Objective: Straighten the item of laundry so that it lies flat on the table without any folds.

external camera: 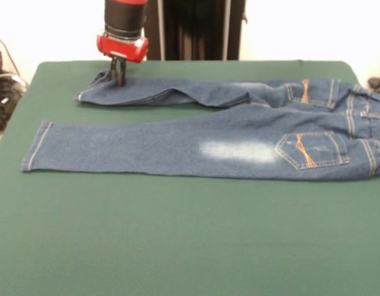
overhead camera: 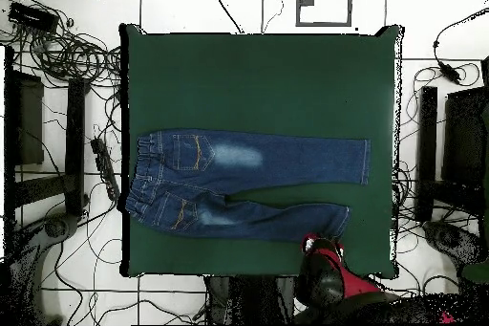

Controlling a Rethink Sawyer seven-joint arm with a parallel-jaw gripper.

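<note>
The small blue denim jeans (external camera: 196, 142) lie back-side up across the green table (external camera: 177, 234), waistband at the right edge and legs pointing left. The near leg lies flat with a whitish patch. The far leg is narrower, with creases along its length. My gripper (external camera: 119, 75) stands over the far leg's cuff end, its fingers together and pinching the denim there. In the overhead view the jeans (overhead camera: 239, 184) lie across the table (overhead camera: 258, 83), and the gripper (overhead camera: 321, 245) is at the cuff of the leg nearest the robot's base.
The waistband reaches the table's right edge in the front view. Cables and black stands lie on the floor around the table (overhead camera: 67, 64). The robot's black pedestal (external camera: 196, 28) stands behind the far edge.
</note>
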